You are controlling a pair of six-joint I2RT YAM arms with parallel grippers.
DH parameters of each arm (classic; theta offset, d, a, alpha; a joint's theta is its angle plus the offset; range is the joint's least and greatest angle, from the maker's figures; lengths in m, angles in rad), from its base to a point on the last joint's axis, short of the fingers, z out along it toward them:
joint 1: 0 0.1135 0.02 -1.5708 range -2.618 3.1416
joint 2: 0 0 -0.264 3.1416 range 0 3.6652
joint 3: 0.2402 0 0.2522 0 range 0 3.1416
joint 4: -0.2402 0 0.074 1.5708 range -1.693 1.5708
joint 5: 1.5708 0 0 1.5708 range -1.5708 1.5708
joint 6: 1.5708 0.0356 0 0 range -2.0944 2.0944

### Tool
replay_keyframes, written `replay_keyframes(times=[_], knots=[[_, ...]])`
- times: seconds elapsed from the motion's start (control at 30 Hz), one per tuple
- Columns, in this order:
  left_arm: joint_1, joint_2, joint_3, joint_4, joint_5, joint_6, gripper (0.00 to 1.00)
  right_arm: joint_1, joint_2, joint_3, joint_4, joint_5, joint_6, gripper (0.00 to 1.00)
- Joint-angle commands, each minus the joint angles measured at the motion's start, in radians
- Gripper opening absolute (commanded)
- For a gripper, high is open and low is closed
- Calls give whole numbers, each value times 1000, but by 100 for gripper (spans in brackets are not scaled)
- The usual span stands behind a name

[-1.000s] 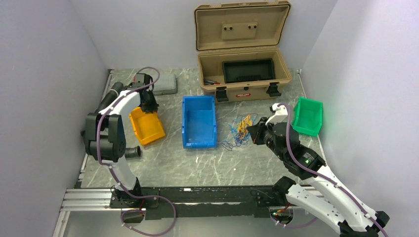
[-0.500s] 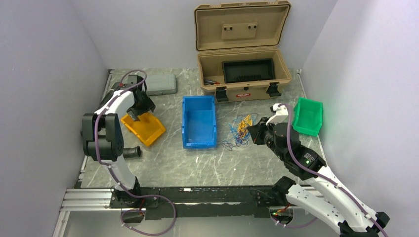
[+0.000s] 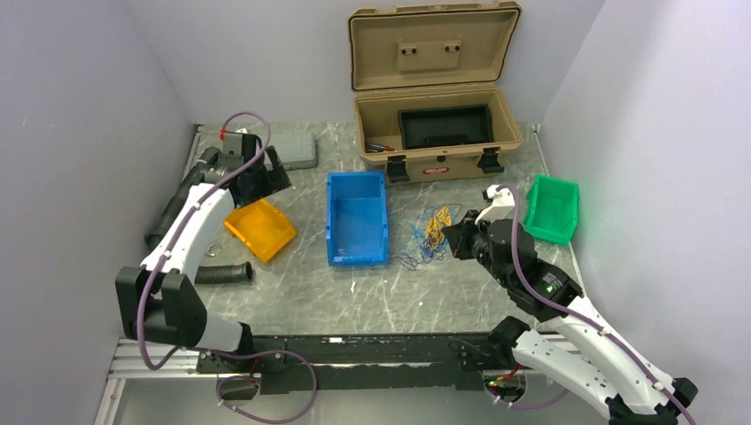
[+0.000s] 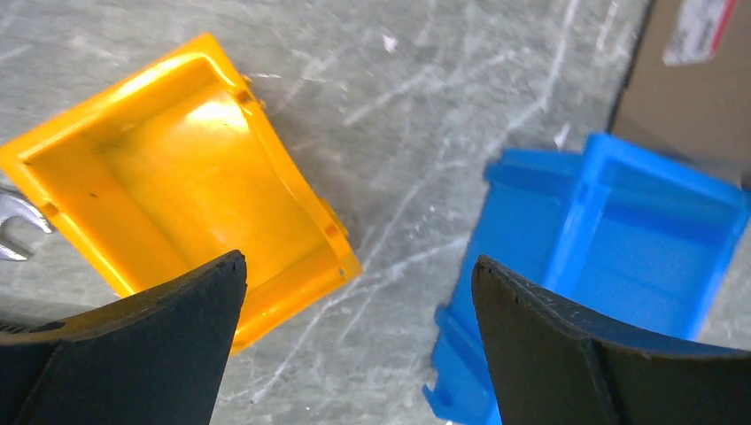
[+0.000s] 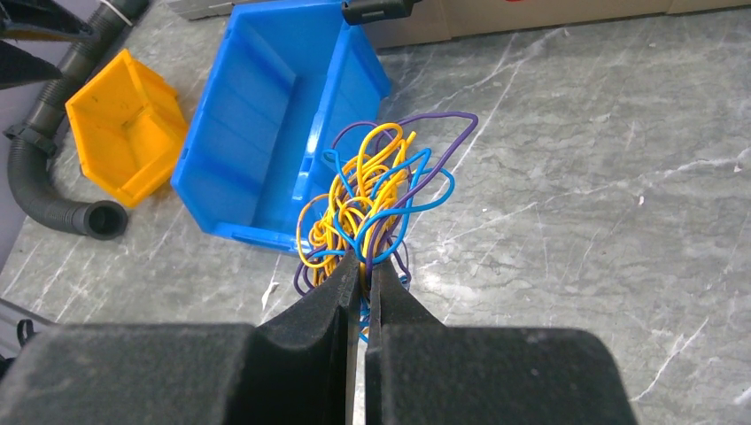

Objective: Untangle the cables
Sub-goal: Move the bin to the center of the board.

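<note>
Top external: shows the cables [image 3: 429, 232] as a small tangle held up in the air, just right of the blue bin [image 3: 357, 217], at the tip of the right claw [image 3: 449, 237]. Places the left claw [image 3: 263, 175] above the far edge of the orange bin [image 3: 259, 228], well apart from the tangle.

Left wrist: looks down between widely spread fingers onto the orange bin and the blue bin; holds nothing.

Right wrist: shows fingers pressed nearly together, pinching blue, yellow and purple strands at the tangle's near end, beside the blue bin's corner.
</note>
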Motion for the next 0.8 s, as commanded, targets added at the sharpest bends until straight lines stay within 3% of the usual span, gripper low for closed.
replay_keyframes(times=[0.0,0.23,0.47,0.77], knots=[[-90,-80,-73,59,97,41,100,-1,-22,33,20,9,1,0],[-282,-77,-64,81,97,-17,99,-1,-7,37,30,-4,0,0],[-371,76,35,33,62,-9,99,0,6,45,46,-22,0,0],[-396,246,103,21,29,-30,80,-1,-13,41,29,-15,7,0]])
